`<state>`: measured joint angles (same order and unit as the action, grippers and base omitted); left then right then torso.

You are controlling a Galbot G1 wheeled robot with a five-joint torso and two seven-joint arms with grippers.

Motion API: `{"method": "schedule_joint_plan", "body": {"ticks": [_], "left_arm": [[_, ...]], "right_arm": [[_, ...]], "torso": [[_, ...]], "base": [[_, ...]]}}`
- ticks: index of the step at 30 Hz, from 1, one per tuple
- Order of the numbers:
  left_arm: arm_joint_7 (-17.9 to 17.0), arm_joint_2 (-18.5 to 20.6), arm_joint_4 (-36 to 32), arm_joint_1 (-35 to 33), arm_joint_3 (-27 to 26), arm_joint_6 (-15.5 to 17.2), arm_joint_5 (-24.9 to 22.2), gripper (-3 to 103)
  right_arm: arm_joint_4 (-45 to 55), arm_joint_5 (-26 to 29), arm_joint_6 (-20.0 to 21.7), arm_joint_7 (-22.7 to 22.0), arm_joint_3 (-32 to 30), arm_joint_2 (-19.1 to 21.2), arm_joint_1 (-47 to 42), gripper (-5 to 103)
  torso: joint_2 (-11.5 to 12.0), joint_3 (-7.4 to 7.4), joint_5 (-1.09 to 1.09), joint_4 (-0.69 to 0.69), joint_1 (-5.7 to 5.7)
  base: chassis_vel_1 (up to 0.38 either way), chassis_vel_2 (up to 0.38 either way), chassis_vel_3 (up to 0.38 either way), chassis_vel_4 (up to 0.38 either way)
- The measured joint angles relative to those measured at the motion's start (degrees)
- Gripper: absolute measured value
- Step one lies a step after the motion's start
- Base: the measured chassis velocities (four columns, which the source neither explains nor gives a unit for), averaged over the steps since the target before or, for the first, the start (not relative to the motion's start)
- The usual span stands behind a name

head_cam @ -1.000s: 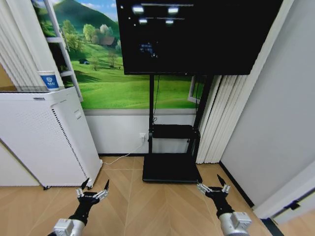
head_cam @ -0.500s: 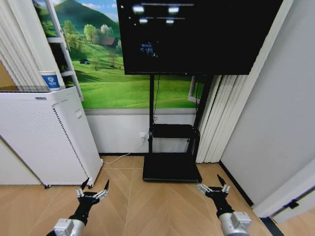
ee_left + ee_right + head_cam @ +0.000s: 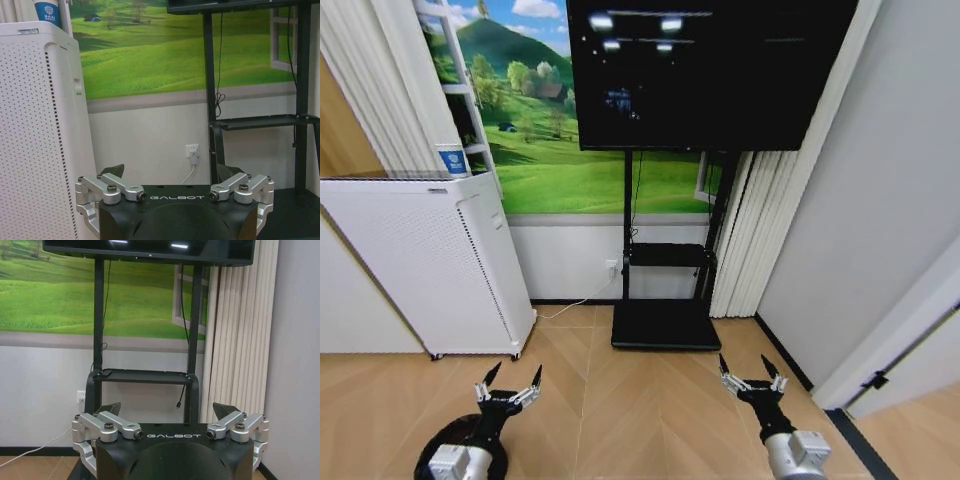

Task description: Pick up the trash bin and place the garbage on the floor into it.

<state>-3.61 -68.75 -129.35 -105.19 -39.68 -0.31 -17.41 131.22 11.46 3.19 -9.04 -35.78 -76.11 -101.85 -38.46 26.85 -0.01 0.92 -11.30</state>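
Observation:
The trash bin (image 3: pixel 428 458) shows as a black round shape on the wooden floor at the bottom left of the head view, partly under my left arm. My left gripper (image 3: pixel 507 385) hangs open and holds nothing, just beyond the bin and in front of the white cabinet. In its own wrist view the left gripper (image 3: pixel 172 172) faces the wall socket, its jaws spread wide. My right gripper (image 3: pixel 750 375) is open over bare floor near the TV stand's base. The right gripper (image 3: pixel 167 408) points at the stand's shelf. The garbage is out of view.
A white perforated cabinet (image 3: pixel 415 265) with a paper cup (image 3: pixel 453 162) on top stands at the left. A black TV stand (image 3: pixel 665 325) with a large screen (image 3: pixel 705 70) is against the wall ahead. Pale curtains (image 3: pixel 760 235) and a grey wall close the right side.
The whole head picture has shifted, so the camera has moved. The black bin has come into view at the bottom left. Both grippers keep their pose and stay open.

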Motion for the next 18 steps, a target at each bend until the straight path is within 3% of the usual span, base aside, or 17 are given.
{"method": "schedule_joint_plan", "body": {"ticks": [6, 18], "left_arm": [[0.00, 0.00, 0.00, 0.02, 0.00, 0.00, 0.00, 100], [-0.03, 0.01, 0.00, 0.02, -0.03, 0.00, 0.00, 100]], "right_arm": [[0.00, 0.00, 0.00, 0.00, 0.00, 0.00, 0.02, 100], [0.00, 0.00, 0.00, 0.01, 0.02, -0.01, 0.07, 100]], "torso": [[0.07, 0.00, 0.01, 0.00, -0.01], [0.14, -0.05, 0.01, -0.01, -0.01]], "base": [[0.161, 0.079, -0.172, -0.040], [0.151, 0.157, -0.139, -0.174]]}}
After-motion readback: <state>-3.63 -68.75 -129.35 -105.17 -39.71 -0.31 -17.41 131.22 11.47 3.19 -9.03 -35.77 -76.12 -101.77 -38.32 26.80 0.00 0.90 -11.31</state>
